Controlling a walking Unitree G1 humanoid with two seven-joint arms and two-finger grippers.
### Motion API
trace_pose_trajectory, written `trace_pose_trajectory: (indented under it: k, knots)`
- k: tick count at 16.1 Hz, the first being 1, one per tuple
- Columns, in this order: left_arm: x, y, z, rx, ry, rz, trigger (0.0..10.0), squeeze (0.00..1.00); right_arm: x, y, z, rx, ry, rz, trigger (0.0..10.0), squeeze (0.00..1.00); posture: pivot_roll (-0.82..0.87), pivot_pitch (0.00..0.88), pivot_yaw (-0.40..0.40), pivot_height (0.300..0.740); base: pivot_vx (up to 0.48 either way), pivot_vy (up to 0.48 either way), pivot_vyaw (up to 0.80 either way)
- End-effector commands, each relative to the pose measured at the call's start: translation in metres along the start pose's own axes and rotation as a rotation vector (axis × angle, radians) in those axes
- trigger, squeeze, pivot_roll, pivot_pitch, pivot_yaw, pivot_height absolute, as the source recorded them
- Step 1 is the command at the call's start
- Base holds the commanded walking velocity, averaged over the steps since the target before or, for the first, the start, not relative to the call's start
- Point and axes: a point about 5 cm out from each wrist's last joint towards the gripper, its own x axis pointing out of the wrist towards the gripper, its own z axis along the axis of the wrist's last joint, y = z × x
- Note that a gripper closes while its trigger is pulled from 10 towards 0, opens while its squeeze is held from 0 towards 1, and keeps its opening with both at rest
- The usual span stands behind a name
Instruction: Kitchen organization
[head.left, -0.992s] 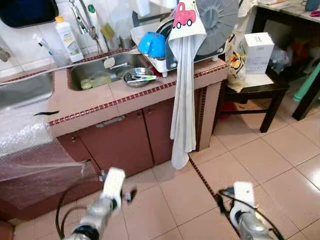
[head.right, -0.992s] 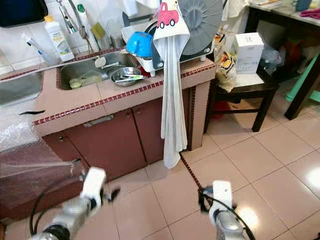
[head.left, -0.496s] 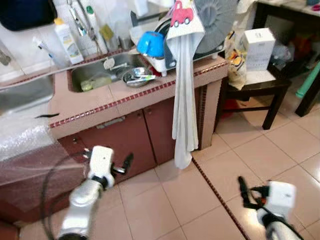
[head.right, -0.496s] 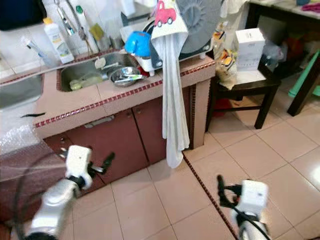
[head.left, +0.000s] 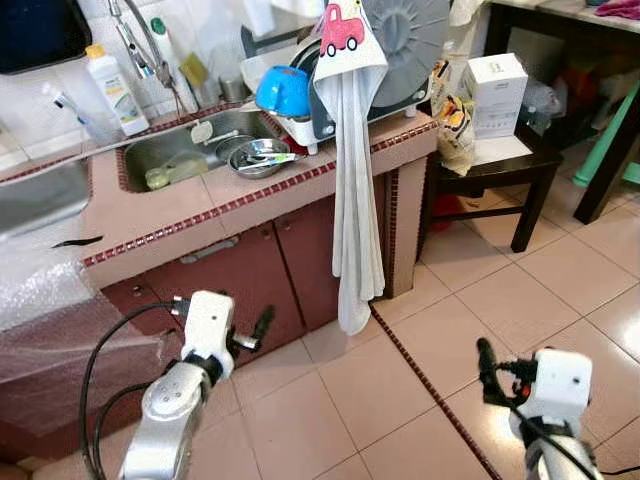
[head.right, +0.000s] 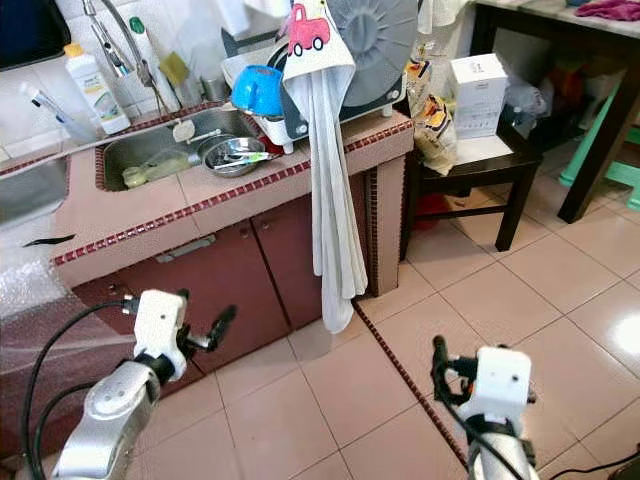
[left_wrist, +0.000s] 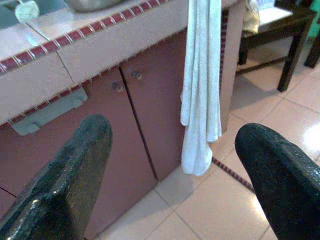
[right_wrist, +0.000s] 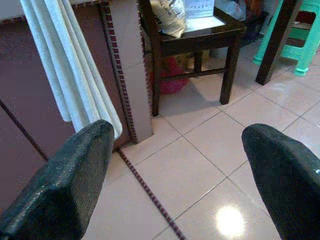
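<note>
Both arms have risen since a second ago, left gripper (head.left: 252, 331) and right gripper (head.left: 487, 372) spread and empty, pink tiled worktop (head.left: 140, 215) untouched, organizing barely begun

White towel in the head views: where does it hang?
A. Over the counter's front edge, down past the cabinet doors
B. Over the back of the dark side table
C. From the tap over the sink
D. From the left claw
A: the white towel drapes from the counter down the cabinet doors, ending near the floor.
</note>
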Motion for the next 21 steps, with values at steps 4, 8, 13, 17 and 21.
trace_pose_trajectory:
  k: [4,8,13,17,21]
  knots:
    - [0.004,0.0,0.004,-0.042,-0.006,0.061,10.0,0.0,0.009,0.007,0.022,-0.065,-0.047,0.055,10.0,0.0,-0.08,0.0,0.082,0.74,0.0,0.0,0.0]
    - [0.013,-0.018,0.012,-0.087,-0.044,0.072,10.0,0.0,0.02,0.009,0.036,-0.076,-0.055,0.092,10.0,0.0,-0.08,0.0,0.009,0.74,0.0,0.0,0.0]
    - [0.023,-0.016,0.025,-0.058,-0.075,0.082,10.0,0.0,0.03,0.019,0.041,-0.073,-0.082,0.086,10.0,0.0,-0.07,0.0,0.052,0.74,0.0,0.0,0.16]
    - [0.022,-0.012,0.021,-0.032,-0.05,0.079,10.0,0.0,0.032,0.022,0.041,-0.047,-0.086,0.054,10.0,0.0,-0.06,0.0,0.094,0.74,0.0,0.0,0.8]
    - [0.022,-0.008,0.021,-0.025,-0.034,0.084,10.0,0.0,0.031,0.026,0.039,-0.048,-0.083,0.049,10.0,0.0,-0.06,0.0,0.11,0.74,0.0,0.0,0.8]
